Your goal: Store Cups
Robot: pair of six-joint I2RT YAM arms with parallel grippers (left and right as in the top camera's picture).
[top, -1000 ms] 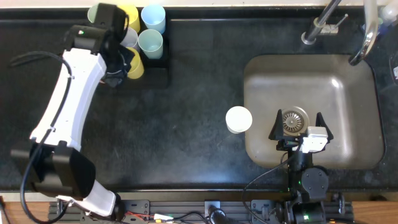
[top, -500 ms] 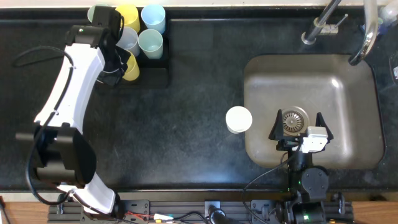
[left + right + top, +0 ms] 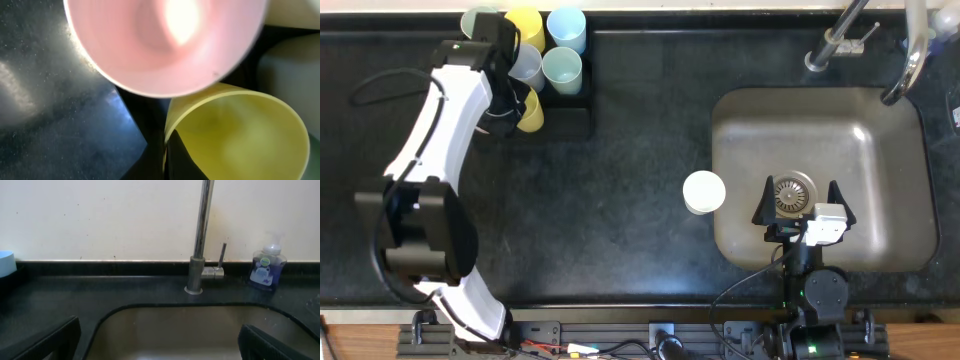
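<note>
Yellow cup [image 3: 531,108]: in the middle of the rack's front row, gripped by the left arm, mouth open to the left wrist view
Left pincer [image 3: 166,162]: pinching the yellow cup's wall at the rim; one finger looks to be inside the mouth, the other outside
Pink cup [image 3: 165,45]: just beside the yellow cup, mouth up; the two rims are very near, and I cannot tell whether they meet
Rack [image 3: 570,122]: black, at the desk's back left, close to the back edge and well apart from the sink
Stored cups: green cup [image 3: 475,20], rear yellow cup [image 3: 527,20] and blue cup [image 3: 567,25] stand in a row along the back; teal cup [image 3: 562,68] stands in front of the blue cup
White cup [image 3: 704,192]: on the desk, just beside the sink's left rim, well apart from the rack
Right pincer [image 3: 798,208]: spread wide, high over the sink, its fingers to either side of the drain [image 3: 793,190]; the sink's walls stand off from it on every side
Desk [image 3: 600,220]: dark and speckled; a broad stretch runs between rack and sink, with the white cup at its sink end
Sink [image 3: 880,110]: steel, set into the desk's right side, rounded corners; the tap [image 3: 840,35] rises at its back rim
Soap bottle [image 3: 268,267]: on the back edge beside the tap, against the wall [image 3: 100,220]
</note>
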